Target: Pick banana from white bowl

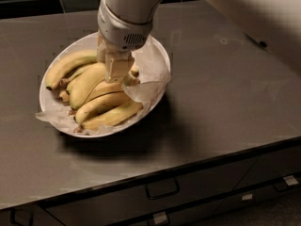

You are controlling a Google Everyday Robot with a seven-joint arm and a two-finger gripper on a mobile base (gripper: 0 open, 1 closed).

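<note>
Over the white bowl [43, 98] the gripper [115, 69] is moving up above the fruit, hanging straight from the grey and white arm [127, 8] that comes in from the upper right. Its tip is just beside the upper end of the banana [87, 84], the thick, pale one with a light green tone. I cannot tell if the gripper is clamped on this banana or is only touching it, because the wrist covers that place. The banana lies inside the bowl, in the left half, curved, with its lower end pointing to the front left. One greener banana [66, 66] lies behind it along the back rim, and slimmer yellow bananas [108, 114] lie in front of it. Crumpled paper [150, 67] lines the bowl and rises at the right side, near the gripper. The bowl sits on a dark counter [225, 88], and below the front edge a drawer handle [162, 189] shows.
</note>
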